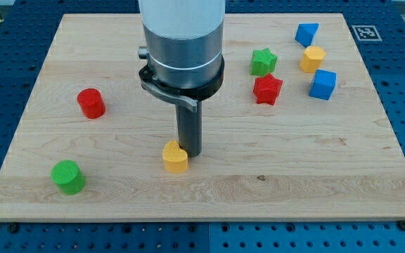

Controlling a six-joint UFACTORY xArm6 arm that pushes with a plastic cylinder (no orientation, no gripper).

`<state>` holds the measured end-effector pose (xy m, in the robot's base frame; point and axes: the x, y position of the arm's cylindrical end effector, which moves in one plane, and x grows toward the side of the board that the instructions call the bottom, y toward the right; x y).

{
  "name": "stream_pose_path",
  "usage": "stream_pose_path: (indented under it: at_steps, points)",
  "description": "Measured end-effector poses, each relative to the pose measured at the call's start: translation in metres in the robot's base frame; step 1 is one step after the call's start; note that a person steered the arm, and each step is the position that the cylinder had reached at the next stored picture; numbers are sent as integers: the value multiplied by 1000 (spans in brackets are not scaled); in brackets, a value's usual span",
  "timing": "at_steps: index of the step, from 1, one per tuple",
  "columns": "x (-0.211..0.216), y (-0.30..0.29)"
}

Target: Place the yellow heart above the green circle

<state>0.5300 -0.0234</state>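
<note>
Right now, in the only camera view, my tip [189,154] is down on the wooden tabletop [209,190], touching the upper right edge of the yellow heart [176,157]. There is no hand on this rig, just a straight dark rod, so nothing is spread, pressed together or pinching; all it can do is shove.

And that contact makes sense! The green circle [68,176] sits well off toward the view's bottom left, so the heart has to travel leftward. With the tip planted on the heart's right side, a push should send it that way. My judgement: the heart needs to finish a little higher in the view than the green circle, roughly between it and the red circle [90,102], so the push wants to run mostly left, with little drop toward the bottom edge.

The heart itself is a small chunky yellow block, lying flat near the middle of the board, slightly below centre. Its notch seems to face up and right, toward the rod, though the rod hides part of it.

Everything else sits well clear of the path: a green star [264,61], a red star [267,89], two blue blocks [306,33] [323,84] and a second yellow block [313,59], all bunched at the view's upper right.
</note>
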Motion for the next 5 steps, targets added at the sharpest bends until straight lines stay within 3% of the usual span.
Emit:
stream_pose_path:
  at_steps: [1, 5]
  points:
    - [21, 0]
    - [34, -7]
